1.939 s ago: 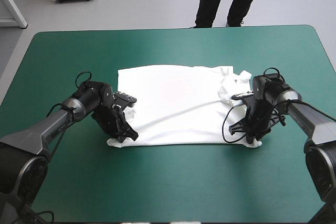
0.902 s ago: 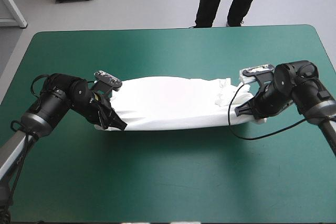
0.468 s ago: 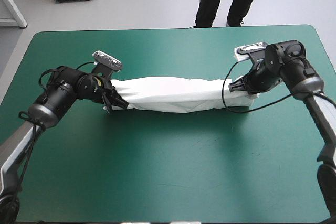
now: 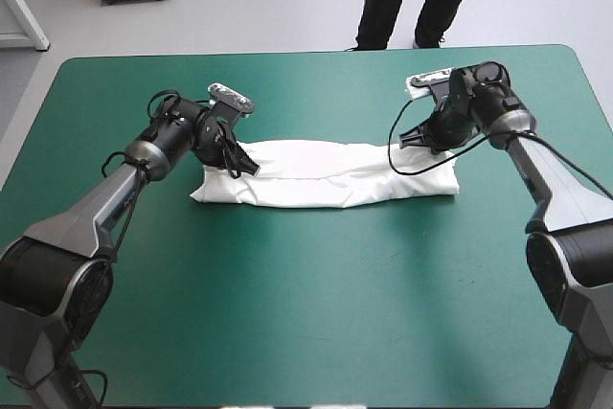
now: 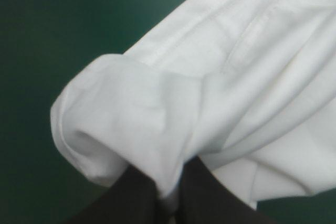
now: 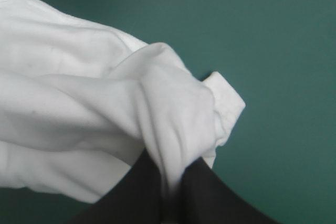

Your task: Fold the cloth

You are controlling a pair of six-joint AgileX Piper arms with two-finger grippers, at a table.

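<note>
**Folded T-shirt gripped at both ends on the bench**

High view: the white T-shirt [image 4: 326,174] lies as a long, narrow folded band on the teal-green cover of the bench [image 4: 306,313]. It runs parallel to the far edge, in the far half, about midway between the left and right edges. Its near edge is wavy, and one corner points toward the left edge. The left gripper [image 4: 247,166] sits at the band's left end and the right gripper [image 4: 433,144] at its right end, on the far side of the cloth. Each arm reaches inward from its own side of the bench.

Left wrist view: the left gripper [image 5: 169,184] is clamped, all but closed, on a rolled fold of the cloth. Stitched seams cross the white field ahead of it, with bare cover beside.

Right wrist view: the right gripper [image 6: 170,179] likewise pinches a bunched fold. A hemmed edge juts out just beside it, over the cover.
</note>
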